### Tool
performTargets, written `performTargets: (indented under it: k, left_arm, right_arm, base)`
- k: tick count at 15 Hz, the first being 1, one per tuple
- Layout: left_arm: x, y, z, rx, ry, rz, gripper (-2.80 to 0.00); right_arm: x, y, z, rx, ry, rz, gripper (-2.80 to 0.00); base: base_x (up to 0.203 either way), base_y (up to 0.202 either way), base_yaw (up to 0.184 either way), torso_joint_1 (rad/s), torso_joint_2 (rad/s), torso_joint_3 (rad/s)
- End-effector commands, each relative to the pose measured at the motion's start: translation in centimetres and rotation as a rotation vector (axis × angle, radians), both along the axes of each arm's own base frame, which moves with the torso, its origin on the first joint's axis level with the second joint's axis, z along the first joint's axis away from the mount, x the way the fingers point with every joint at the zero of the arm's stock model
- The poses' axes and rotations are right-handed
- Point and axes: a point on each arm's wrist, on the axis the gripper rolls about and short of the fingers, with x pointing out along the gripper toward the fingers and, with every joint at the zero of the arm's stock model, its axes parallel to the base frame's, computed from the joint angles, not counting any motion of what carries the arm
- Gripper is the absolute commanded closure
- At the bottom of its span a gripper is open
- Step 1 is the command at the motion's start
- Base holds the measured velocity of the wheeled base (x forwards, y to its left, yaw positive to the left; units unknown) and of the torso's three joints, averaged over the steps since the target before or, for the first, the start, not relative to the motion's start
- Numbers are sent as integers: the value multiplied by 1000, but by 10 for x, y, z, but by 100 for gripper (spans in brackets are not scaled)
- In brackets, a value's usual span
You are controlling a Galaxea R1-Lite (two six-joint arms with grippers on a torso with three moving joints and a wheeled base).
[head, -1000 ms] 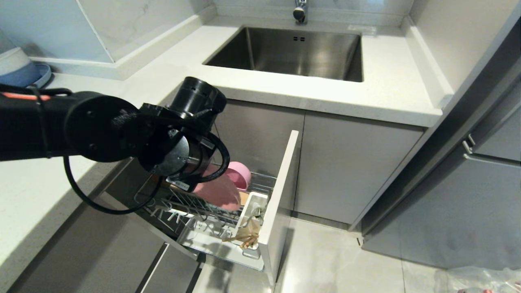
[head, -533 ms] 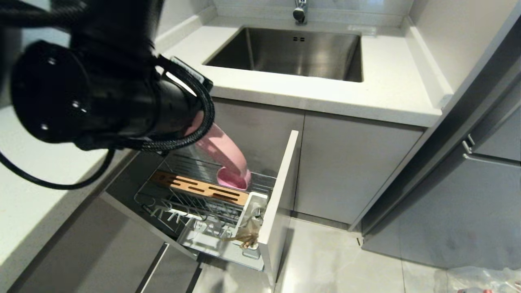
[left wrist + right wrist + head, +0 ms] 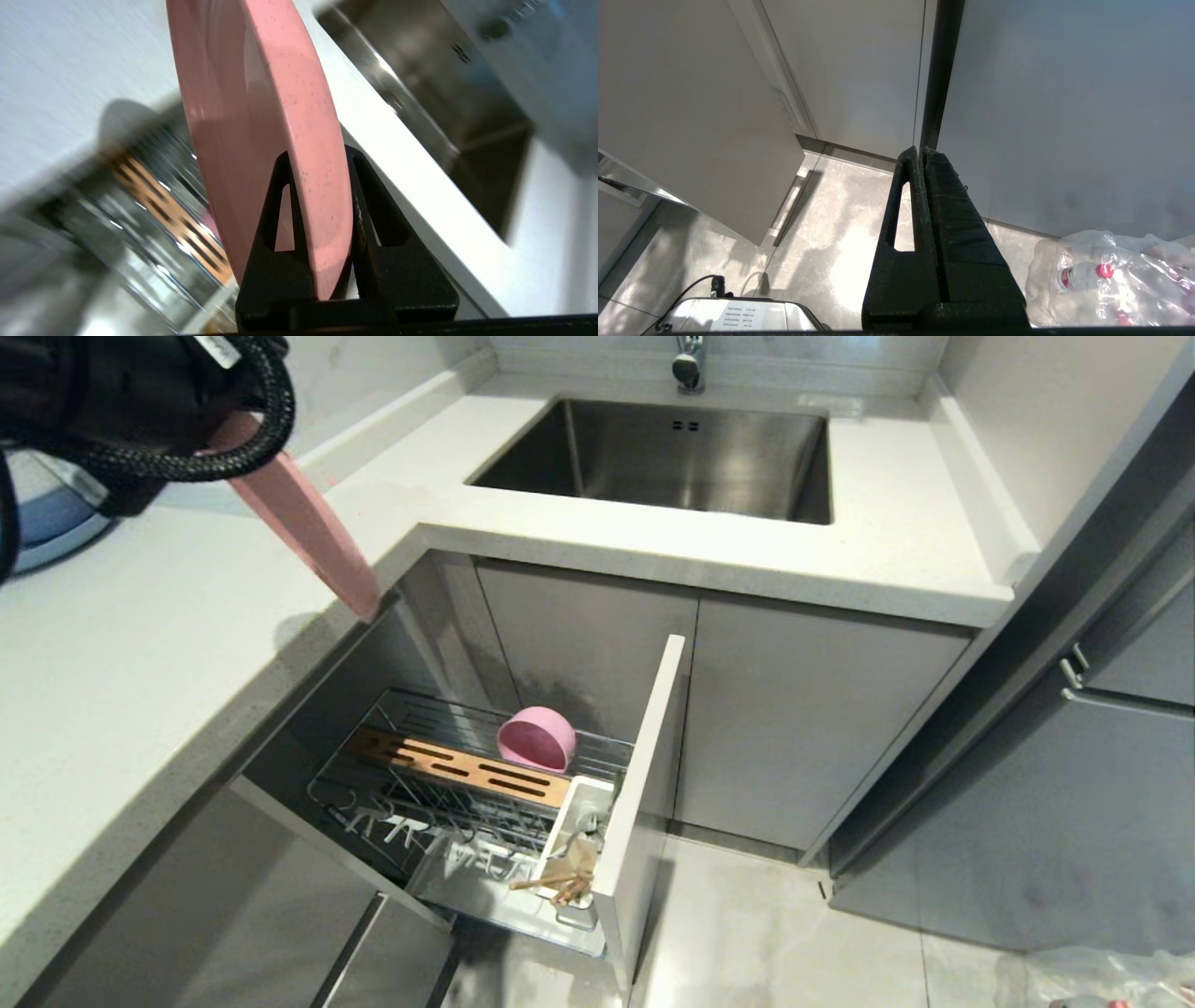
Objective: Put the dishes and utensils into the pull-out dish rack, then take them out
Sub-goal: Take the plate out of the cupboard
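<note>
Compared with one second ago, the left arm is now much higher: before it hung low over the pull-out dish rack (image 3: pixel 467 784), with the pink plate (image 3: pixel 303 532) down among the wires, and now the arm sits in the upper left corner of the head view, with the plate lifted out and held above the white countertop (image 3: pixel 140 644). The slotted wooden strip (image 3: pixel 462 767), which the arm hid before, is now open to see. The left gripper (image 3: pixel 322 163) pinches the plate by its rim, one finger on each face. The plate stands on its edge, and its long axis runs slanted, from the gripper down toward the countertop edge beside the open rack; the low tip does not seem to touch the counter. The pink bowl (image 3: pixel 536 739) stays in the rack behind the wooden strip, tilted on its side with the opening facing the front. The chopsticks (image 3: pixel 560 885) stay in the white utensil cup (image 3: pixel 574 803) by the grey cabinet front (image 3: pixel 644 784). The right gripper (image 3: pixel 922 186) hangs over the floor near a plastic bag of bottles (image 3: pixel 1111 275), its fingers pressed together and holding nothing.
</note>
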Motion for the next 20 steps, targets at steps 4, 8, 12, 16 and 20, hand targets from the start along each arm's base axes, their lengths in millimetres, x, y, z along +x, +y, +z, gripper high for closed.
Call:
performTargets:
  k: [4,8,12,16,20]
  left_arm:
    - [-2,61,20,202,12,243,0]
    - [-9,105,16,386,185,457,0]
    - [13,137,7,463,335,623,0]
    - [48,156,-12,551,491,598,0]
    - [71,168,-26,687,670,563,0]
  right_arm:
    - [0,0,0,-1,0,1,0]
    - [0,0,0,-1,0,1,0]
    - [0,0,0,-1,0,1,0]
    - [0,0,0,0,0,1,0]
    - [0,0,0,-1,0,1,0]
  base:
    - [0,0,0,0,0,0]
    - [0,0,0,0,0,0]
    - [0,0,0,0,0,0]
    - [0,0,0,0,0,0]
    - [0,0,0,0,0,0]
